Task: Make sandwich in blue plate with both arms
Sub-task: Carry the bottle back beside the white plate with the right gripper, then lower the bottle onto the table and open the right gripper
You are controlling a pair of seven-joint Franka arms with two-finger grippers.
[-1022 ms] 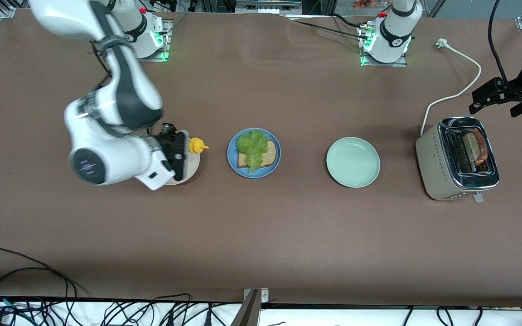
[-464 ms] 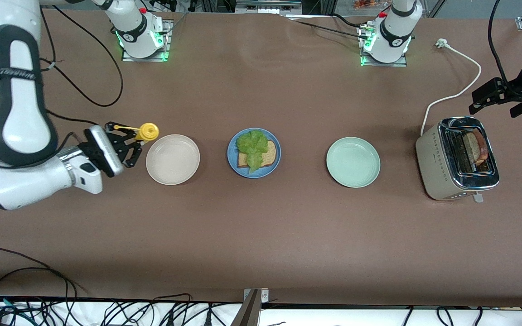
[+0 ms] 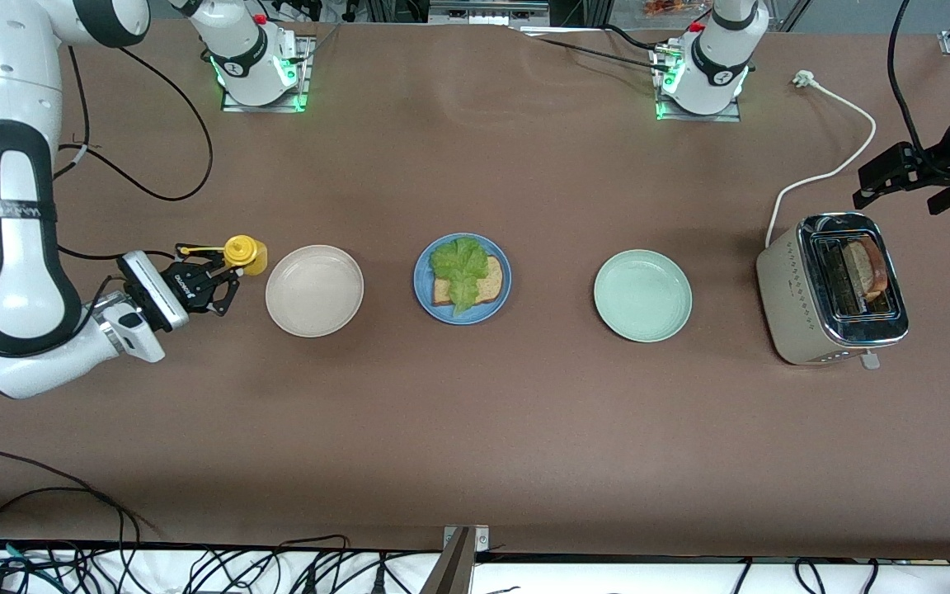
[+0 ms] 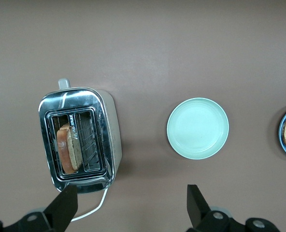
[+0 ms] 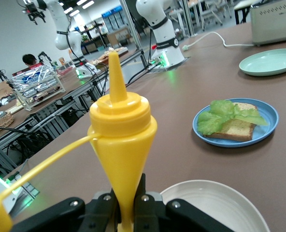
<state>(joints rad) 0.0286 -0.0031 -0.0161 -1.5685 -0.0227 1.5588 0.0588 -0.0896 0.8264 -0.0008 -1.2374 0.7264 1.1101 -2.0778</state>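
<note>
The blue plate sits mid-table with one toast slice and a green lettuce leaf on top. A second toast slice stands in the toaster. My right gripper is shut on a yellow squeeze bottle, over the table beside the cream plate. In the right wrist view the bottle stands upright in the gripper. My left gripper is open and empty, up over the table beside the toaster, and waits.
A pale mint-green plate lies between the blue plate and the toaster. The toaster's white cord runs to a loose plug near the left arm's base. Black cables hang along the table's near edge.
My right arm has carried the yellow bottle away from over the cream plate toward its own end of the table. The left arm has not moved.
</note>
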